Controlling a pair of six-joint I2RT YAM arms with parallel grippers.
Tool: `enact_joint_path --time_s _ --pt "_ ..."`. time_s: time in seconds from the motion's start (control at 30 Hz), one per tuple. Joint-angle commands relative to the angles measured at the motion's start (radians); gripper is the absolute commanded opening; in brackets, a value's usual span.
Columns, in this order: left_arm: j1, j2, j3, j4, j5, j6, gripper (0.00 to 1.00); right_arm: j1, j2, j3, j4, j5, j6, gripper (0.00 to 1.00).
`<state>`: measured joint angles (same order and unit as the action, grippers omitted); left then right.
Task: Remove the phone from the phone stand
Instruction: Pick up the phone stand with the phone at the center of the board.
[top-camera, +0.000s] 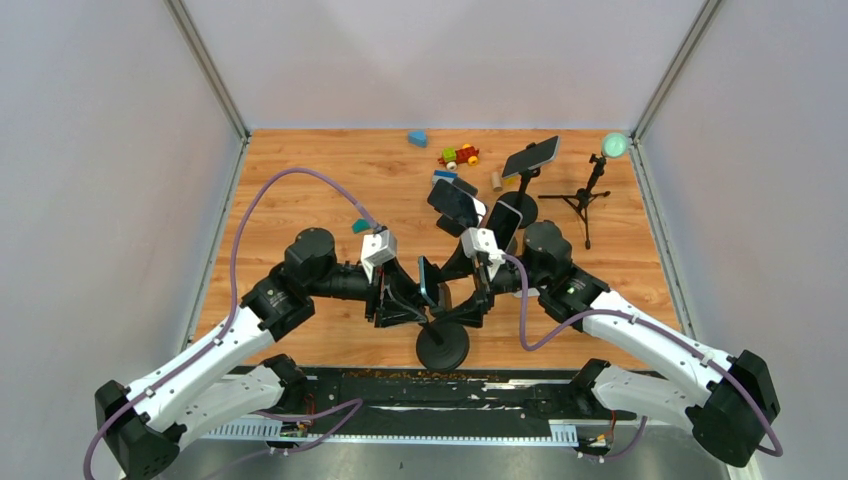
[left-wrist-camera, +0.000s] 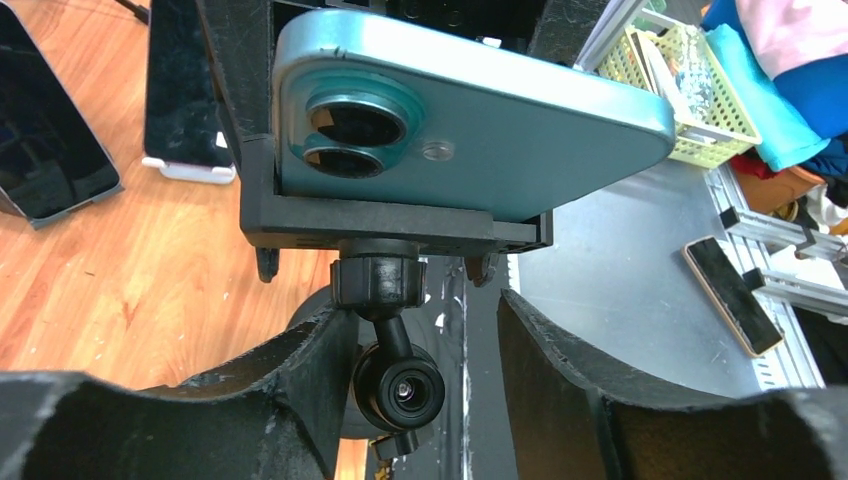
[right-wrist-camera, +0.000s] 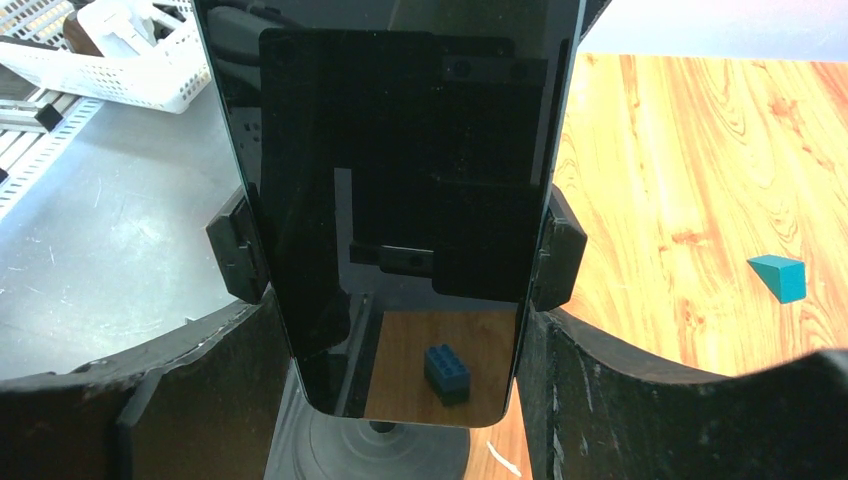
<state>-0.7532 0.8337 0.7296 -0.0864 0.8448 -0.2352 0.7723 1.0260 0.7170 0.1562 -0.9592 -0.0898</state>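
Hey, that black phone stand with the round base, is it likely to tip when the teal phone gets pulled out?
Probably top-heavy: the teal phone sits high above the round base, so a sideways pull may tip it. The black clamp hugs both phone edges, so expect some resistance.

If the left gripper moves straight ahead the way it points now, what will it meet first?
Most likely the left gripper meets the stand's black clamp, with the teal phone seated in it. The stand's ball joint sits between the gripper's parted fingers. Depth is hard to judge.
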Motion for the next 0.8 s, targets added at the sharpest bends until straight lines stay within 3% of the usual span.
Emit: enact_joint_path --time_s 0.0,0.13,0.3,0.6,0.77 --pt "-0.011 -0.002 0.107 0.097 -0.013 0.075 0.63 0.031 -0.004 0.031 -0.014 -0.113 -0.026 0.00" --pt "-0.011 -0.002 0.126 0.035 -0.047 0.110 0.72 0.034 -0.014 0.029 -0.022 -0.128 -0.031 0.00" --pt "-0.011 -0.002 0.121 0.041 -0.085 0.115 0.74 0.042 -0.014 0.028 -0.028 -0.133 -0.031 0.00" --pt "-0.011 0.008 0.102 0.051 -0.053 0.101 0.72 0.044 -0.026 0.029 -0.001 -0.072 -0.018 0.00" --pt "-0.011 0.020 0.091 0.047 -0.037 0.090 0.64 0.044 -0.047 0.016 0.075 -0.020 0.028 0.00"
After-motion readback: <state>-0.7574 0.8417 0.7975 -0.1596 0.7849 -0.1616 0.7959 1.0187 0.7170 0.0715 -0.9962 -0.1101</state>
